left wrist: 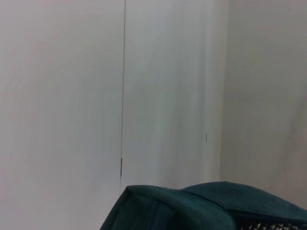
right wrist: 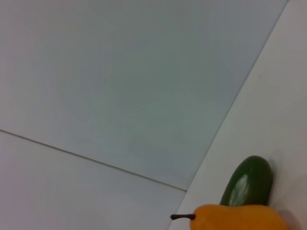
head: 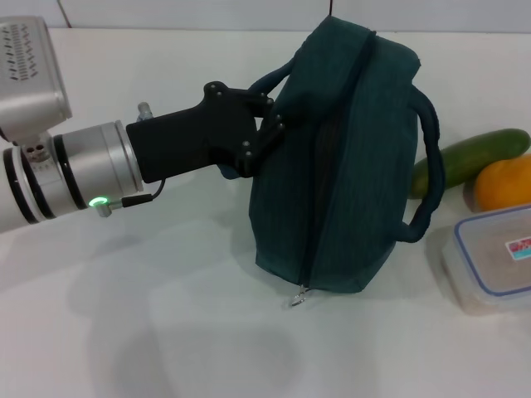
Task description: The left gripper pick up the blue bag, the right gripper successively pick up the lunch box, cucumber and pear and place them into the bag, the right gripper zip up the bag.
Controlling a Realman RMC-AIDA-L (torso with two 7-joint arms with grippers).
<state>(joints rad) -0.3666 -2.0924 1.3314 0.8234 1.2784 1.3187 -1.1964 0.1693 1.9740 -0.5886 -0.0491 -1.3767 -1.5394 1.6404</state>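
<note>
Nearest, the left gripper (head: 270, 124), fingers pinching the blue bag (head: 348, 166) from nine o'clock, lunch box (head: 494, 257) at four.

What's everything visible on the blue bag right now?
The blue bag is dark teal fabric with two loop handles, lying tipped on the white table. Its zipper looks open, metal pull at the near end. The left end effector is at its left handle. The cucumber lies behind its right handle.
</note>
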